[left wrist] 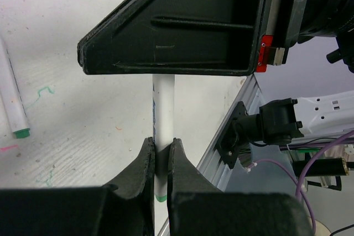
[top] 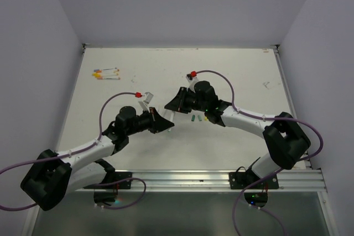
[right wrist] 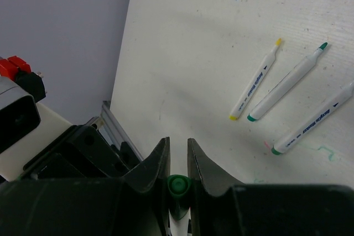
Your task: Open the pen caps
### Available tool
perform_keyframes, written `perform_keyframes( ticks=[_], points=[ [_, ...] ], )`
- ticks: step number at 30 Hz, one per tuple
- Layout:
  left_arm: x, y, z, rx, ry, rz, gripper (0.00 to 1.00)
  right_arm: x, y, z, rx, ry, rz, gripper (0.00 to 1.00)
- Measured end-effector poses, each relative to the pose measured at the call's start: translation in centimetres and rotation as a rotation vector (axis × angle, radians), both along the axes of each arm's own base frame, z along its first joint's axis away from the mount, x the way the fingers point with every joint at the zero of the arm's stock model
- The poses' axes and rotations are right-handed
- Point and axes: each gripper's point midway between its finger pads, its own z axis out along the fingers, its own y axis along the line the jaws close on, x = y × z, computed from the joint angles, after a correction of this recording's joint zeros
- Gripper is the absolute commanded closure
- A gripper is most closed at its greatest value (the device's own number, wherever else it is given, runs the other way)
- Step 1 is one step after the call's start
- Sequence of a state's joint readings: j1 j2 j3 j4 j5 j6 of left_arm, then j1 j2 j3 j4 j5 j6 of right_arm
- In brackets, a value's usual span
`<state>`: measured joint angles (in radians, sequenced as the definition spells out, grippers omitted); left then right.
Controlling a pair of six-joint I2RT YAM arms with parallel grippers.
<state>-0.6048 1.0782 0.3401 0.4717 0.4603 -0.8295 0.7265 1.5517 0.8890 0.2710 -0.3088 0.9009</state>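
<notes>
A white pen (left wrist: 164, 109) is held above the table between my two grippers. In the left wrist view my left gripper (left wrist: 161, 146) is shut on the pen's white barrel, with a green band showing just below the pads. In the right wrist view my right gripper (right wrist: 177, 145) is shut on the green pen cap (right wrist: 177, 185) at the pen's other end. From above, the left gripper (top: 161, 121) and right gripper (top: 176, 103) meet tip to tip near the table's middle, partly hiding the pen. Loose pen caps (top: 199, 118) lie just right of them.
Three uncapped pens lie on the table in the right wrist view: a yellow-tipped one (right wrist: 255, 81) and two green-tipped ones (right wrist: 287, 81). One of these green-ended pens (left wrist: 14, 103) lies left of the left gripper in the left wrist view. More pens (top: 106, 73) sit at the far left. A metal rail (top: 210, 178) runs along the near edge.
</notes>
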Motion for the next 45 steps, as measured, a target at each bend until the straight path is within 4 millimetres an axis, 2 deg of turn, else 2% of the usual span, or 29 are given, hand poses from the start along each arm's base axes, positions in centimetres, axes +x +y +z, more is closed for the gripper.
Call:
perform_keyframes(
  ticks=[11, 19, 20, 21, 23, 25, 27, 31, 35, 40, 45],
  points=[
    [0.0, 0.5, 0.2, 0.010, -0.030, 0.016, 1.00, 0.5, -0.2, 0.2, -0.006, -0.016, -0.031, 1.00],
    [1.4, 1.2, 3.1, -0.029, -0.146, 0.103, 1.00, 2.2, -1.7, 2.4, 0.106, 0.062, -0.036, 1.00],
    [1.2, 1.3, 3.3, -0.033, -0.151, 0.096, 1.00, 2.8, -1.9, 2.7, 0.102, 0.045, -0.042, 1.00],
    [0.7, 1.5, 3.0, -0.030, -0.147, 0.091, 1.00, 4.4, -2.7, 3.2, 0.099, 0.021, -0.083, 1.00],
    [-0.1, 1.9, 1.7, -0.010, -0.125, 0.077, 1.00, 8.8, -5.9, 4.1, 0.087, -0.031, -0.209, 1.00],
    [-0.7, 2.1, 0.4, 0.016, -0.093, 0.069, 1.00, 12.2, -9.0, 4.6, 0.074, -0.067, -0.318, 1.00],
    [-0.9, 2.2, -0.2, 0.036, -0.075, 0.066, 1.00, 13.4, -10.5, 4.5, 0.060, -0.080, -0.371, 1.00],
    [-0.7, 2.7, -0.9, 0.068, -0.065, 0.093, 1.00, 12.6, -10.0, 3.3, 0.005, -0.063, -0.345, 1.00],
    [0.8, 4.4, -2.2, 0.175, -0.038, 0.203, 1.00, 11.0, -10.7, 0.6, -0.141, -0.002, -0.317, 1.00],
    [3.3, 6.5, -2.0, 0.285, -0.072, 0.352, 1.00, 8.6, -14.1, -2.7, -0.362, 0.066, -0.328, 1.00],
    [5.9, 8.6, -2.2, 0.387, -0.084, 0.474, 1.00, 6.1, -17.2, -3.5, -0.513, 0.072, -0.328, 1.00]
  ],
)
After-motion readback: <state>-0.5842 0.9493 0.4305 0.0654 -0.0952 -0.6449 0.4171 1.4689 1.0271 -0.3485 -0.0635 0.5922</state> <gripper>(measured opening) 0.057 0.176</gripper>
